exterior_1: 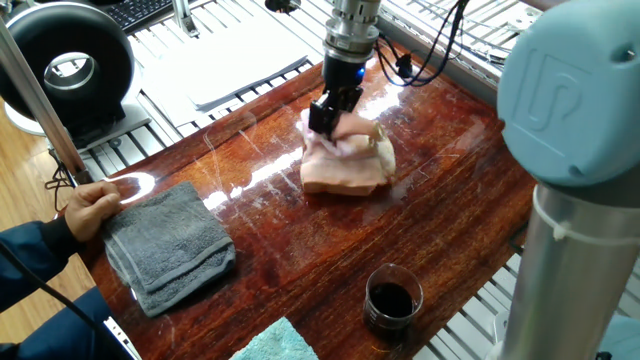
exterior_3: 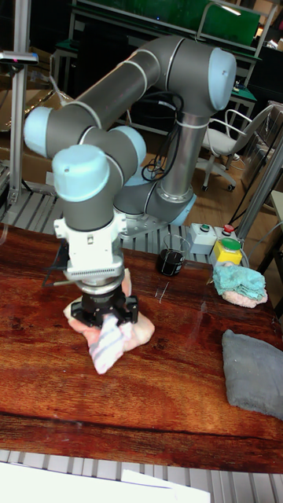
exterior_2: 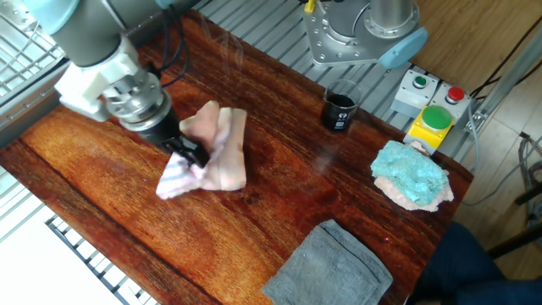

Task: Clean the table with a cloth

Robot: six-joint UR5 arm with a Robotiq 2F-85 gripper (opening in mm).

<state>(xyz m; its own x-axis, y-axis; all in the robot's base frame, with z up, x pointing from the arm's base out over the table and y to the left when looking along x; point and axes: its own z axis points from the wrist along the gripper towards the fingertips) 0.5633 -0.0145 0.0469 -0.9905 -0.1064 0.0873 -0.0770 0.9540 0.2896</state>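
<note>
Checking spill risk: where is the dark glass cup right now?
The dark glass cup stands on the table at its edge by the arm's base, between the pink cloth and the button box.
</note>
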